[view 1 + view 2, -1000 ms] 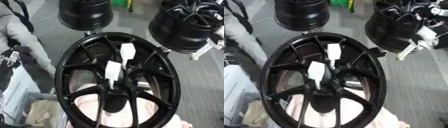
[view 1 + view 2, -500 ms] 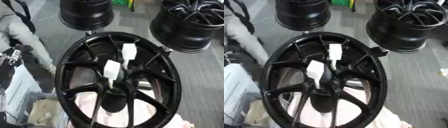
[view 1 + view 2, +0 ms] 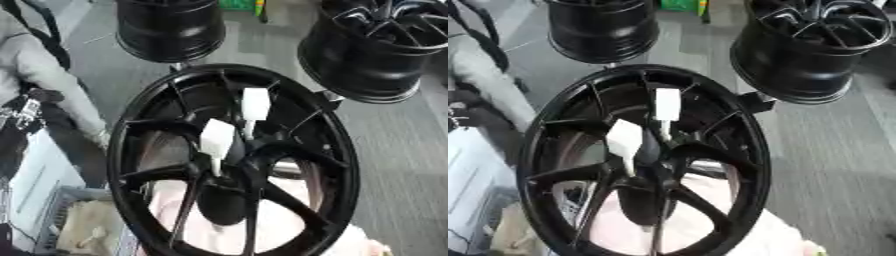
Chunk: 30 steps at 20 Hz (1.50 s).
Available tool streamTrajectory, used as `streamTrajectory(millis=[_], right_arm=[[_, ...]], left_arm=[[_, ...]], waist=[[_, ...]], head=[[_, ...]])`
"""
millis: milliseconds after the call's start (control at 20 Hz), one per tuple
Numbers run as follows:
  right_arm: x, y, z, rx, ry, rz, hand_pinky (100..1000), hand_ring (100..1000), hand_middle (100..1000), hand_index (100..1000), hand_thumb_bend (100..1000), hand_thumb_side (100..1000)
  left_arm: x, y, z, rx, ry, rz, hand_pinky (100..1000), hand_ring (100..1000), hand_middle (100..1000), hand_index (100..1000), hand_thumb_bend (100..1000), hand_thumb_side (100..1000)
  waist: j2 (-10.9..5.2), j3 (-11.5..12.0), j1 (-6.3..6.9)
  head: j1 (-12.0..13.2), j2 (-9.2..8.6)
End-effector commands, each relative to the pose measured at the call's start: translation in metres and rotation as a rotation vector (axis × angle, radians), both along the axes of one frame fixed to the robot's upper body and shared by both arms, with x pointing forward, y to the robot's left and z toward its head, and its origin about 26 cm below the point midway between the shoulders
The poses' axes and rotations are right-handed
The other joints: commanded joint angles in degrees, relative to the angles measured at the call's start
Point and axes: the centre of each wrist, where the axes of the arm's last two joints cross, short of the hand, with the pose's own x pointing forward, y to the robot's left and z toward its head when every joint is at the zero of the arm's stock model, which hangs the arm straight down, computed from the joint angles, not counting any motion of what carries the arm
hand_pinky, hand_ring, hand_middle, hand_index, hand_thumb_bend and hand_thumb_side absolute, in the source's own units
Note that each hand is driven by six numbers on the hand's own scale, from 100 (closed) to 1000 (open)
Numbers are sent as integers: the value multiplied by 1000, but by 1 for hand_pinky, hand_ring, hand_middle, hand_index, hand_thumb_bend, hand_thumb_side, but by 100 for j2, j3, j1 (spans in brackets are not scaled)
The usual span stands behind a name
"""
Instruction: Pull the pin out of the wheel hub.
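A large black spoked wheel hub [image 3: 131, 131] stands tilted in the middle of both views. Two white pins with flat rectangular heads stick out of it near its centre. The nearer pin [image 3: 217, 140] sits just above the centre bore. The farther pin [image 3: 255, 105] stands between the upper spokes. The right eye view shows the same pair, nearer pin [image 3: 624, 140] and farther pin [image 3: 667, 105]. My left hand shows at the left edge of the left eye view, and nothing touches the pins.
Two more black wheels stand behind, one at the back left [image 3: 171, 27] and one at the back right [image 3: 376, 50]. A person's grey sleeve [image 3: 39, 75] is at the left edge. Pink cloth [image 3: 289, 227] lies under the hub. Grey floor [image 3: 402, 165] is on the right.
A pale object that showed at the right edge beside the back right wheel one second ago is gone from view. The whole picture has shifted slightly. The nearer pin has moved a little left as the wheel turned.
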Motion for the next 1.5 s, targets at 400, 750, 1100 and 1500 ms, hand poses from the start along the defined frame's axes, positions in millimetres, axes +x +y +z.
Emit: streamTrajectory(millis=[400,750,1100,1500], right_arm=[[11,72,16,177,-389,198,717,669,716,843,100,340],[17,120,-6,496,-569,265,693,618,664,809,100,325],[20,153,-22,693,-615,287,698,615,657,808,100,341],[20,166,-23,772,-612,333,700,616,658,810,100,353]], left_arm=[[0,-1,6,-3,-25,-4,677,647,724,758,100,764],[1,-3,5,-8,-25,-15,677,648,725,757,100,764],[1,-4,4,-9,-24,-16,676,648,727,757,100,767],[1,-5,5,-7,-28,-23,676,649,729,757,100,769]], waist=[[-80,33,82],[-50,20,124],[-11,25,133],[34,-26,143]], head=[[-44,27],[-68,27],[-74,27],[-69,27]])
